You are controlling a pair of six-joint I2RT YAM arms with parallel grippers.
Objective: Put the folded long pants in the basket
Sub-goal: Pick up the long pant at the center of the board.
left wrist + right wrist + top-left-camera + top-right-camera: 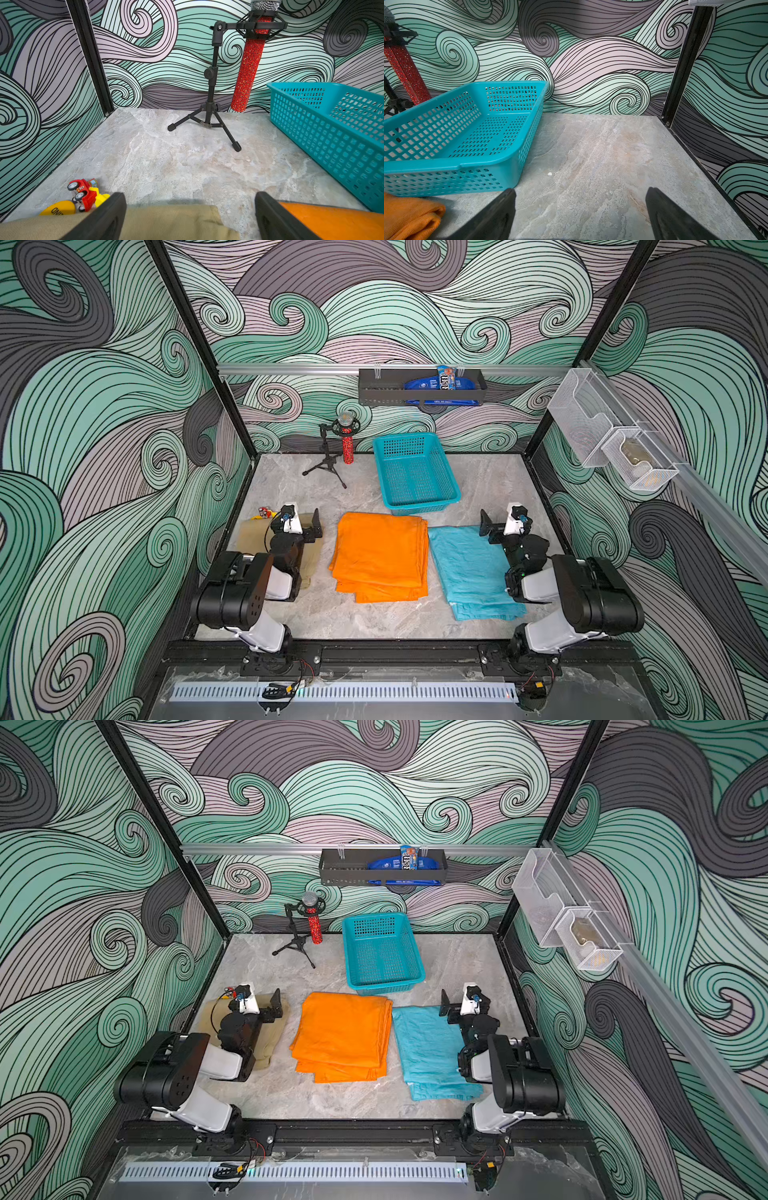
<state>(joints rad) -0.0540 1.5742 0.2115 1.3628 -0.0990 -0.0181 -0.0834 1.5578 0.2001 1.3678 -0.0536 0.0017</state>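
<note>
Nothing is in the basket (415,472) so far: its mesh floor shows bare in both top views, and it sits at the far middle of the worktop (374,622). All three pairs of folded long pants lie in a row on the near half, so by my reading the whole job is ahead.

Starting at the left, the tan pants (272,1038) lie under the left arm, and the left end effector (190,216) hangs over their far edge with its jaws spread wide, pinching nothing. A small red toy car (83,192) sits just beside that far edge, touching a yellow piece.

In the middle, the orange pants (382,556) lie in the open, their far edge just short of the basket's near wall. They look like the easiest first pick.

To the right, the turquoise pants (469,568) lie beside the orange ones, and the right end effector (580,214) is spread wide too, empty, with bare worktop between its jaws.

Now the blind spots. The left arm covers most of the tan pants, so their fold cannot be judged. The right arm hides the right edge of the turquoise pants. The right wrist view does not show them at all.
</note>
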